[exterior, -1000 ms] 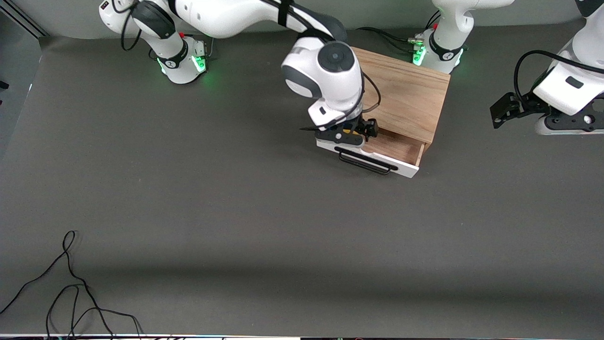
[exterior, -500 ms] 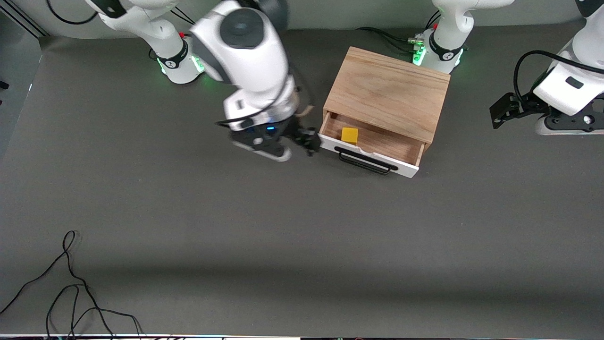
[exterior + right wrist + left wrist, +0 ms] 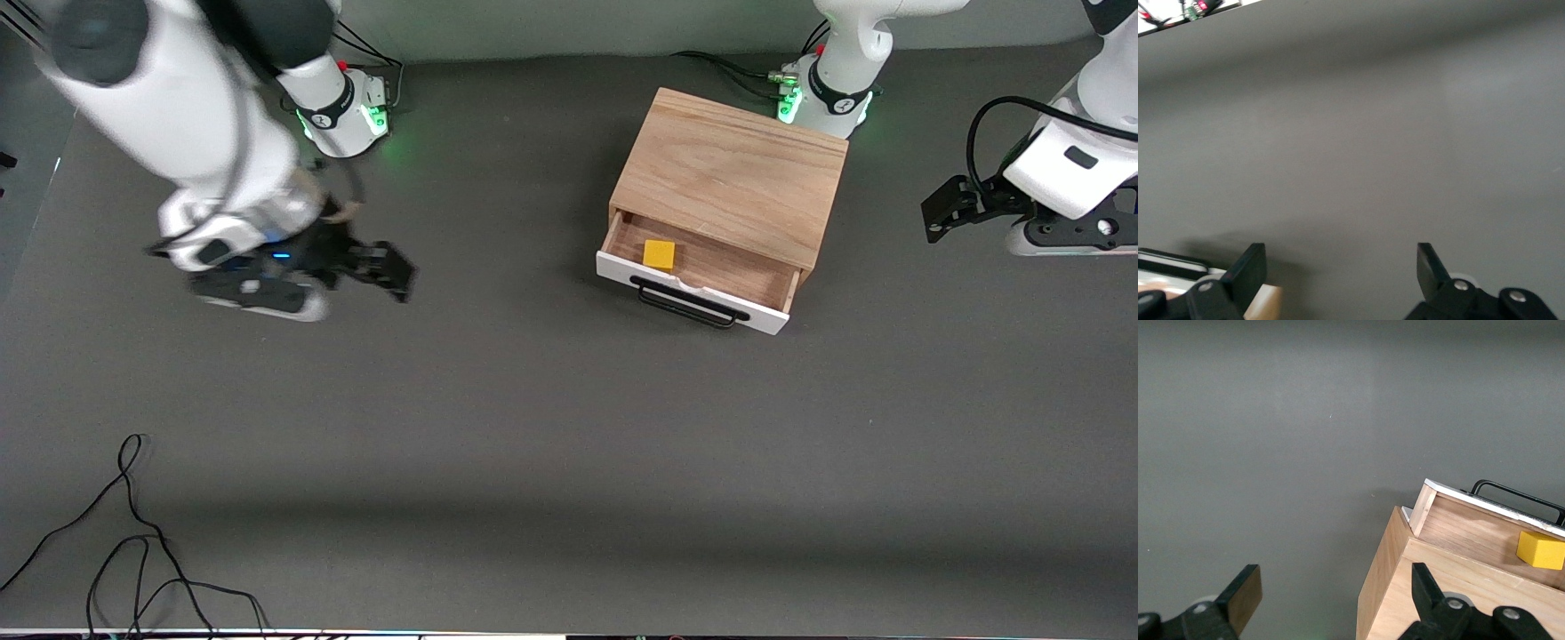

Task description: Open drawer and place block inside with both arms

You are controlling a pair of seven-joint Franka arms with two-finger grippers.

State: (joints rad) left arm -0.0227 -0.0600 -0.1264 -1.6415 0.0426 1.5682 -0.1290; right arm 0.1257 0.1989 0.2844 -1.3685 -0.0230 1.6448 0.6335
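Moved: right gripper has swung away from the drawer, fingers spread, empty, over bare table.
Left gripper: waits, fingers spread.
Block: inside drawer.
Feel: light, hard; pinch flat sides.

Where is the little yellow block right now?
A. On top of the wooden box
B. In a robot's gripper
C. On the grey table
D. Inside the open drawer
D: the block lies on the wood floor of the pulled-out drawer, and both the right gripper and the left gripper are open, empty and away from it.
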